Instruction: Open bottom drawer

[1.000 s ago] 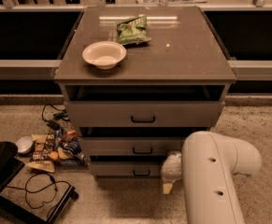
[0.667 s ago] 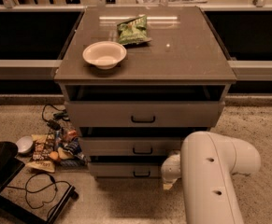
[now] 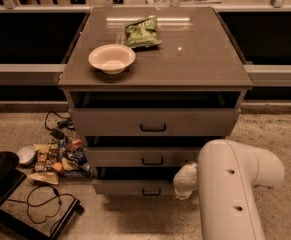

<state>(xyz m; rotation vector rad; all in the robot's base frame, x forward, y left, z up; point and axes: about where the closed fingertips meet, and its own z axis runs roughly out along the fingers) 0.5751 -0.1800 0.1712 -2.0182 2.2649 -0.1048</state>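
Low on the cabinet (image 3: pixel 205 59) sits the bottom drawer (image 3: pixel 130 187), black handle (image 3: pixel 151 192) centred. Just right of it the claw (image 3: pixel 184 182) hangs at handle height, already pulling the drawer open; clenched or released, I cannot tell.

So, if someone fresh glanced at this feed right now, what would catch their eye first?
The big white arm fills the lower right, with its tool down by the right end of the bottom drawer. On the cabinet top, a white bowl sits at the left with a green snack bag behind it. A heap of packets and cables litters the floor left of the cabinet.
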